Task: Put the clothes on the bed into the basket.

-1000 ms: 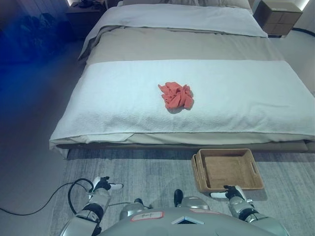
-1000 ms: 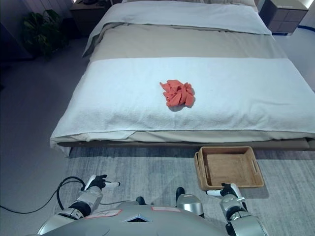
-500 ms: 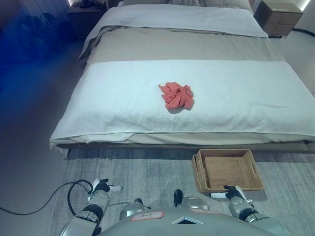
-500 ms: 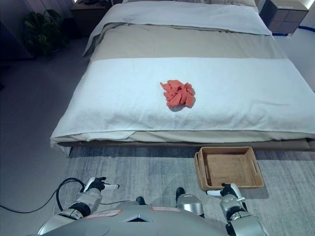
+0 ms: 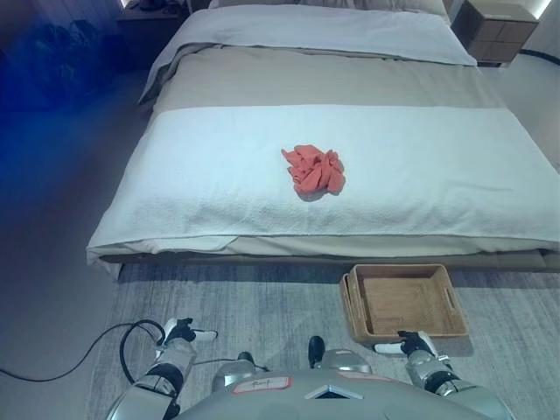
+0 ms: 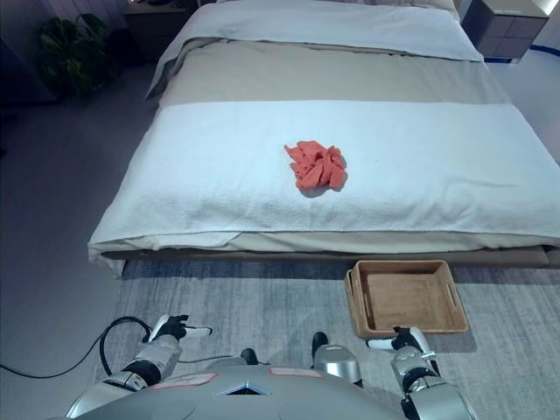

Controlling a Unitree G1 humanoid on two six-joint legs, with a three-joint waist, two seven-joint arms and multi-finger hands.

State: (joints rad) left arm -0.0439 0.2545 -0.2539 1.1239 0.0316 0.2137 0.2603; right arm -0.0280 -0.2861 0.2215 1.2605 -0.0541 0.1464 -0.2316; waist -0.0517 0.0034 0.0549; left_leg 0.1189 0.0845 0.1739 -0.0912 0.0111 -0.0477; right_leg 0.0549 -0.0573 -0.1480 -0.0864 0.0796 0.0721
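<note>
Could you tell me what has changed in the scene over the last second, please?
Almost nothing. The left hand has moved slightly and the view has shifted a touch. Nothing was taken hold of or let go. The red clothes lie in the same spot on the bed, the basket stands on the rug by the bed's foot as before, and the right hand stays low beside the basket.

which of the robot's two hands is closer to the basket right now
The right hand, low at the view's bottom right, just at the near rim of the wicker basket on the rug. The left hand hangs far over at the lower left, well away from it.
</note>
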